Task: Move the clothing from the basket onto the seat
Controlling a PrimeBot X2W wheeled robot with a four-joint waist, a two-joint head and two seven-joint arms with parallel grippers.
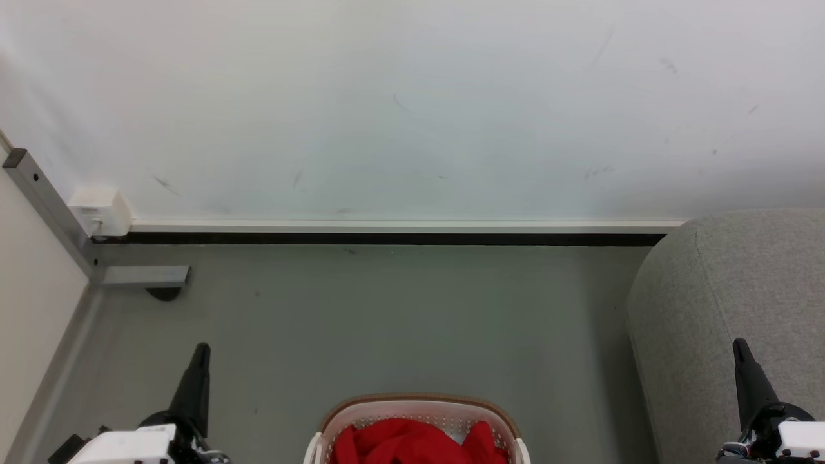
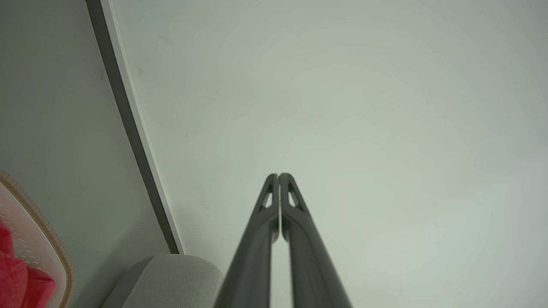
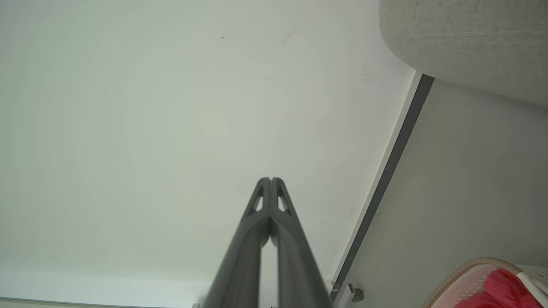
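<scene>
**A:** Red clothing lies bunched in the white perforated basket. It sits on the floor at the bottom middle of the head view. None of it is lifted yet, so I'd put the task at its start.

**B:** And the hands?

**A:** The left hand and right hand each have their fingers pressed together, holding nothing. They sit one either side of the basket, pointing toward the wall.

**B:** What makes the first pick go well?

**A:** I'd spread the fingers before descending and come down over the middle of the heap. Pinch a thick fold, not a loose edge, and stay off the basket itself so it isn't dragged. The right hand sits beside the grey fabric sofa, so it probably has the shorter carry.

**B:** Any risk?

**A:** Soft cloth may trail and snag, so lift high before swinging across.
</scene>
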